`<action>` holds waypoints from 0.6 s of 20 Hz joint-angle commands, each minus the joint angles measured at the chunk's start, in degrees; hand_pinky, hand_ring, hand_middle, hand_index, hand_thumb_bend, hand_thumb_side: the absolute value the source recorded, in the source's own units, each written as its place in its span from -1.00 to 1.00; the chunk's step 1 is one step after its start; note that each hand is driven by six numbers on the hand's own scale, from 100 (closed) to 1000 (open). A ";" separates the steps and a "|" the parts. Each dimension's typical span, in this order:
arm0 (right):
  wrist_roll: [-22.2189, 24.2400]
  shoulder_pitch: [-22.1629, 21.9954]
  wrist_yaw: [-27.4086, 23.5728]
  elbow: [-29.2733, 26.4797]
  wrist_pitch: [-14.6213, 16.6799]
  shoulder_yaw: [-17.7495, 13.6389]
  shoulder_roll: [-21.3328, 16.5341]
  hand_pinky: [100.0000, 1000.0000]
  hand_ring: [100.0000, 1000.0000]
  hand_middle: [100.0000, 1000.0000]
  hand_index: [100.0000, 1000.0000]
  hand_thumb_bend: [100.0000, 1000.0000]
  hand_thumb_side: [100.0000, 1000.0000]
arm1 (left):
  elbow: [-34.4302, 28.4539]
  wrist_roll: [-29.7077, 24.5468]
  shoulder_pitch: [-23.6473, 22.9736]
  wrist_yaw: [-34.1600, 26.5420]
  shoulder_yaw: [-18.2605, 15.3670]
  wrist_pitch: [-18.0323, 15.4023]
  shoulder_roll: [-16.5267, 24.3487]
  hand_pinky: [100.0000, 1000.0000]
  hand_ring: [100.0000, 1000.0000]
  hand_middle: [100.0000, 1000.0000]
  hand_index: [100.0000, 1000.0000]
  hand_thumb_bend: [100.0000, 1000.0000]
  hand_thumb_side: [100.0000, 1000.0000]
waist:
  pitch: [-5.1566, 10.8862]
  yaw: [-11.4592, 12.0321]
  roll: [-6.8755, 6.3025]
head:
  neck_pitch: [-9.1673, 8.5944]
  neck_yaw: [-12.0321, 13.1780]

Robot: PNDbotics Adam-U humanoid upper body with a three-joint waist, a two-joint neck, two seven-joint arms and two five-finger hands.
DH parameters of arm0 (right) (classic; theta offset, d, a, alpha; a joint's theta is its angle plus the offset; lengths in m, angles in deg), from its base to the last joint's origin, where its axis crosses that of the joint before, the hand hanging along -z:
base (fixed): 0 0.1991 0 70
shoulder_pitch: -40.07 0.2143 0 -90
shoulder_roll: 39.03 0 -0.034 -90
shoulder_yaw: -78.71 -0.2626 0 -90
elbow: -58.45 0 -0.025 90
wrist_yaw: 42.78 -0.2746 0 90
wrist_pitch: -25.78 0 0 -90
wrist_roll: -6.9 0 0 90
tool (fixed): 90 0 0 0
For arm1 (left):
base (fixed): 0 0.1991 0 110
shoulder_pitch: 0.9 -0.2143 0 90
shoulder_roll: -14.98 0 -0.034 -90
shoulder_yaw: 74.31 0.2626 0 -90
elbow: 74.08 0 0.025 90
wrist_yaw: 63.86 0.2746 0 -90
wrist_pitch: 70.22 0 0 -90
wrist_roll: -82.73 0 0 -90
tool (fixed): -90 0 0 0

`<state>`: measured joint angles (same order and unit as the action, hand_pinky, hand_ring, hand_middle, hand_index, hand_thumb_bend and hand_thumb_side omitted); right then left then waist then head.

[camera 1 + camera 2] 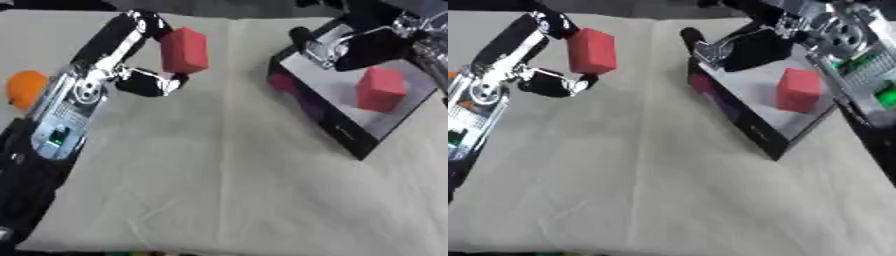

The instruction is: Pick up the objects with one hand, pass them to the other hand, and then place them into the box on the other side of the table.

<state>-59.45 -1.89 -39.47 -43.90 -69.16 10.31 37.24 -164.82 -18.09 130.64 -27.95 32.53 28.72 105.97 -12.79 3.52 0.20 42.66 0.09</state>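
The left hand (131, 55) is raised over the far left part of the table (227, 190). Its fingers (144, 22) curl over the top of a red block (184, 50), and the thumb (153, 82) closes in under the block's lower edge, so the block is pinched between them. The block is tilted and appears to be off the table, in the hand.

A dark-walled box (745, 120) with a pale floor sits at the far right of the table, set askew to the table's edges. A second red block (798, 90) stands inside it, on the floor near the box's right side.

The right hand (745, 47) is over the far end of the box, just beyond the second block and apart from it. Its dark fingers are bent; they hold nothing.

An orange object (24, 87) lies at the left edge of the table, beside the left forearm. The table is covered with a pale cloth.
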 commanded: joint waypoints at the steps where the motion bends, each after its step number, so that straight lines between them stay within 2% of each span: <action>1: 1.09 1.49 1.54 0.14 0.49 0.23 0.06 0.87 0.92 1.00 1.00 -1.00 -0.69 | -0.32 0.45 1.57 0.65 0.04 -0.25 -1.07 0.51 0.29 0.13 0.00 -0.66 -1.00 | 1.64 0.04 0.70 | -0.80 -0.31; 12: 2.69 2.84 7.79 2.54 1.42 2.69 2.45 0.88 0.94 1.00 1.00 -1.00 -0.75 | 0.07 0.60 2.89 1.35 0.77 -0.22 -5.45 0.50 0.28 0.12 -0.01 -0.68 -1.00 | 1.26 0.40 0.89 | -1.09 -1.66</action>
<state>-56.98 -0.28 -32.52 -41.31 -68.04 13.26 40.05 -164.35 -17.63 132.24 -26.83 33.37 28.50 100.49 -12.79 3.94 0.39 42.21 -1.28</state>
